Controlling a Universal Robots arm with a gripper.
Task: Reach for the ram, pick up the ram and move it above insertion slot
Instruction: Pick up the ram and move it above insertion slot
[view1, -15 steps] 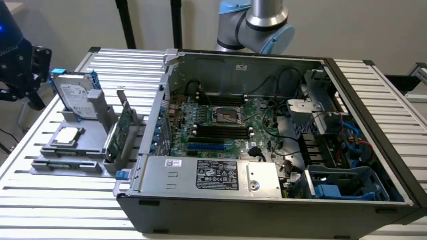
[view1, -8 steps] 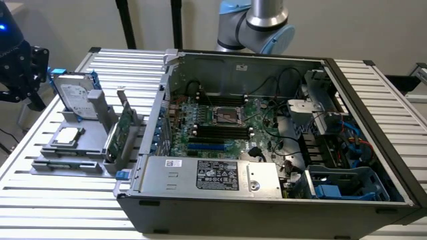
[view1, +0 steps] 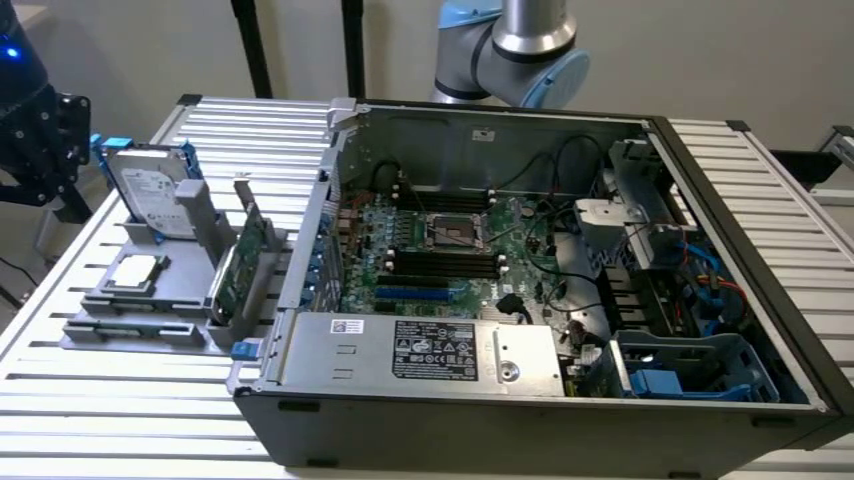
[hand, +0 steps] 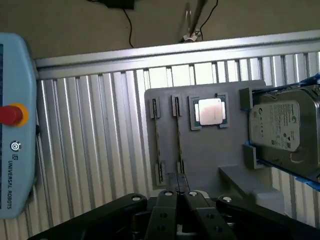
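Two thin ram sticks stand on edge in the grey fixture: one (hand: 178, 135) and a second (hand: 156, 137) beside it. My gripper (hand: 177, 176) hangs well above the fixture, and its tips line up with the near end of the first stick. The black fingers (hand: 170, 197) are pressed together, shut, with nothing between them. The fixture's ram holder (view1: 134, 330) sits at the exterior view's left. The motherboard's black slots (view1: 441, 262) lie inside the open computer case (view1: 747, 250).
On the grey fixture (hand: 210, 165) sit a silver processor (hand: 210, 111) and a silver hard drive with blue rails (hand: 282, 131). A green expansion card (view1: 240, 265) stands between fixture and case. A teach pendant (hand: 15, 125) lies on the slatted table (hand: 100, 140). The robot arm (view1: 527, 45) rises behind the case.
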